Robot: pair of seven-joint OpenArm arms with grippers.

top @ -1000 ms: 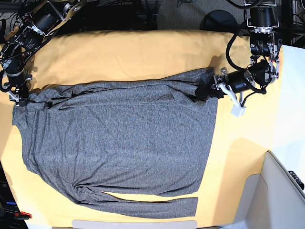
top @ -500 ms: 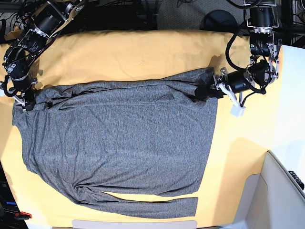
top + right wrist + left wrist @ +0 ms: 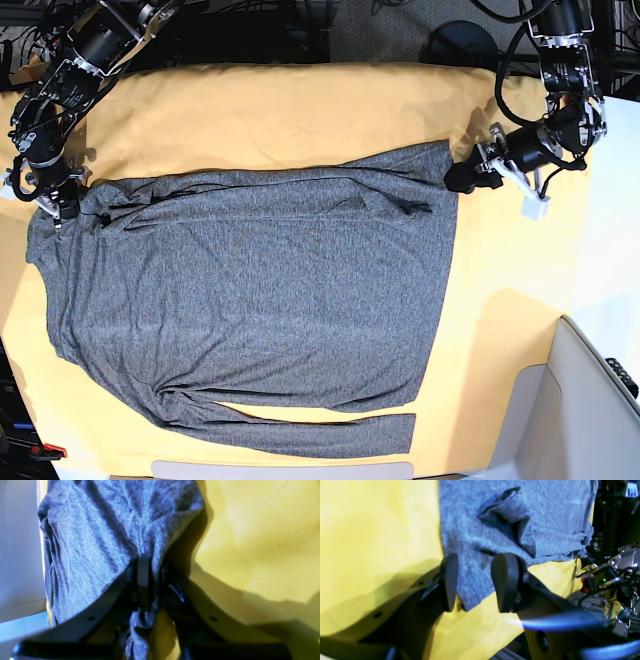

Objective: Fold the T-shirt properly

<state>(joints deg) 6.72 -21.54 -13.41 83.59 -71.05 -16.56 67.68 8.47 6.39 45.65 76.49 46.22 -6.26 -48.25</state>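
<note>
grey shirt [image 3: 250, 300] lies spread out flat on the yellow cloth [image 3: 280, 110] that covers the table. it takes up most of the middle. one long band of the body lies along the bottom edge of the shirt, with a thin strip of yellow showing between the band and the rest of the body. the shirt has many small wrinkles, and near its top edge there is a long fold [image 3: 300, 185] running across.

the right gripper [image 3: 55, 200] sits at the far left side in the base view, right at the top corner of the shirt. in the right wrist view its two black fingers [image 3: 143, 577] are squeezed close together with a bunch of grey shirt pinched between them. the cloth pulls up into tight creases around the pinch.

the left gripper [image 3: 462, 178] is at the other side, by the top right corner of the shirt. in the left wrist view its two black fingers [image 3: 505, 580] stand wide apart. the corner of the shirt [image 3: 472, 590] shows in the gap between them, but the fingers are not squeezing it. a small raised pucker [image 3: 507, 512] shows in the shirt a little further in. beyond the shirt edge some wires and machine parts [image 3: 607, 575] hang past the table.
</note>
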